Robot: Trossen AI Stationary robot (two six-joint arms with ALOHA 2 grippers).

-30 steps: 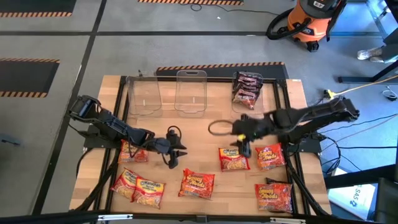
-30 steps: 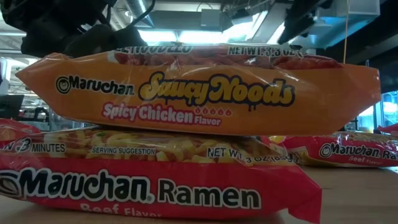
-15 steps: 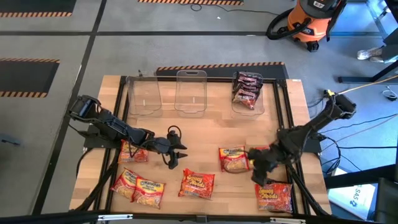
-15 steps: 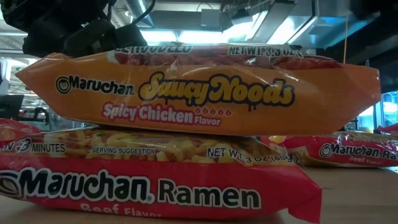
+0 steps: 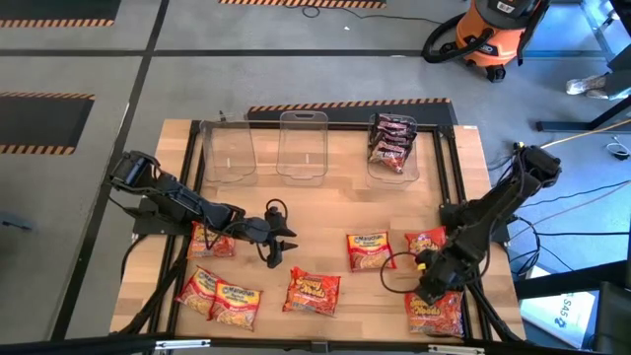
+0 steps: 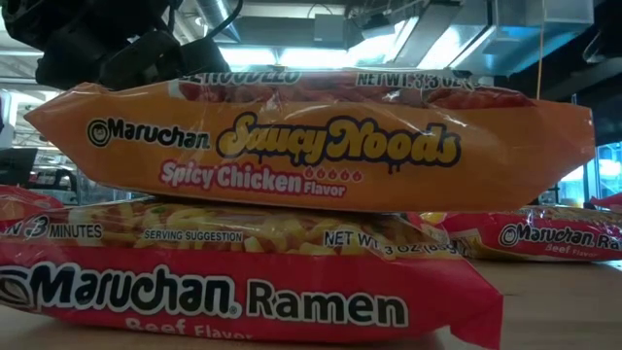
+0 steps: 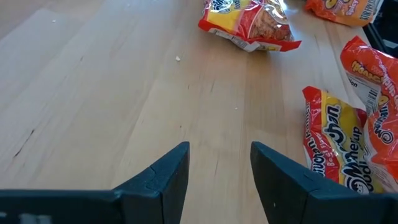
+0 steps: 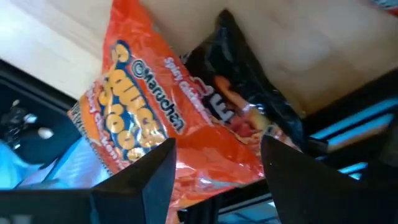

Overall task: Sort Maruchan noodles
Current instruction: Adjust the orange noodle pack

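Several Maruchan noodles packets lie flat on the wooden table: red and yellow ones [image 5: 368, 249] [image 5: 313, 291] [image 5: 197, 286], and an orange packet [image 5: 439, 316] at the near right corner. My right gripper [image 5: 426, 288] hangs open just above that orange packet [image 8: 143, 118], which overlaps a black packet [image 8: 249, 93]; its fingers stand either side and touching does not show. My left gripper [image 5: 281, 244] is open over bare wood [image 7: 219, 163] left of the middle. Dark packets [image 5: 392, 138] sit in the far right clear bin.
Two more clear bins [image 5: 229, 153] [image 5: 303, 148] stand along the far edge. An orange packet [image 6: 311, 141] rests on a red one [image 6: 243, 292] right before the low camera. A black frame [image 5: 449, 168] rims the table. Bare wood lies mid-table.
My right gripper has swung from the table's middle toward the near right corner, sinking and rolling about its own line, and now hangs over the orange packet there. The packets have stayed where they were.
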